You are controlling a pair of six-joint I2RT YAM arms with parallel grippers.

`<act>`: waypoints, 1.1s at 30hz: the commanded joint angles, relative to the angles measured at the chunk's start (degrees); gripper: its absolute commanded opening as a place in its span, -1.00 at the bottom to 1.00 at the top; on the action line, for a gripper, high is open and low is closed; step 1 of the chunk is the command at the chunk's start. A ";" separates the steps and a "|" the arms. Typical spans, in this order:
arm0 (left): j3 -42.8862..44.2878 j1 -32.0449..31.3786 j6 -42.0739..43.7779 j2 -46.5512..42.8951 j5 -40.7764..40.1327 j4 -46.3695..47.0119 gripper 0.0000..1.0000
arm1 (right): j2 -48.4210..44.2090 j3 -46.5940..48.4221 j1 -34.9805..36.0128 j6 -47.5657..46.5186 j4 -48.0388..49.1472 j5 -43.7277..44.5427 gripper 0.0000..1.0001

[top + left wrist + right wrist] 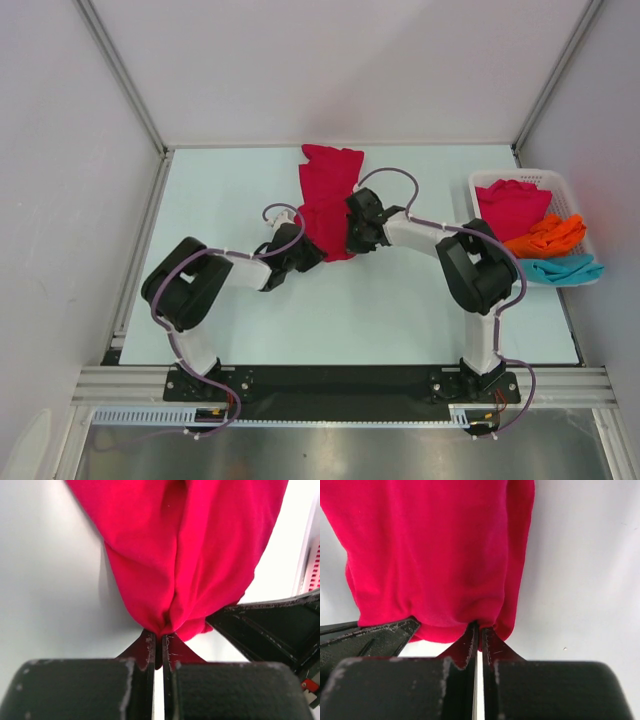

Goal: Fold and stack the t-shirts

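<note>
The crimson t-shirt (328, 195) lies bunched into a narrow strip on the bench (230, 200), running from centre toward the 12 o'clock edge. The left claw (306, 252) sits at the strip's 7 o'clock corner and the right claw (357, 236) at its 5 o'clock corner. In the left wrist view, the left claw (157, 639) is closed on a gathered fold of the crimson hem, with the cloth extending toward 12 o'clock. In the right wrist view, the right claw (477, 628) is likewise pinched shut on the hem. The two claws stand just beside each other. The white basket (560, 180) at the bench's 3 o'clock edge holds a second crimson t-shirt (510, 205), an orange t-shirt (548, 235) and a teal t-shirt (562, 268).
</note>
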 commanded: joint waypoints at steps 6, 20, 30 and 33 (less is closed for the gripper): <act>-7.51 -0.28 7.41 -13.90 3.58 -14.46 -1.00 | -8.91 -6.61 6.89 -0.24 -1.41 1.46 -1.00; -11.93 -1.43 5.92 -64.83 2.88 -50.15 -1.00 | -28.53 -10.05 24.13 10.84 -15.48 7.35 -1.00; 2.30 -0.55 13.82 -39.81 -0.02 -45.32 -1.00 | -14.30 6.55 18.69 1.09 -16.01 8.67 -1.00; 8.45 0.42 16.28 -32.95 -0.72 -44.62 -1.00 | -10.78 10.33 15.70 -0.58 -15.83 7.97 -1.00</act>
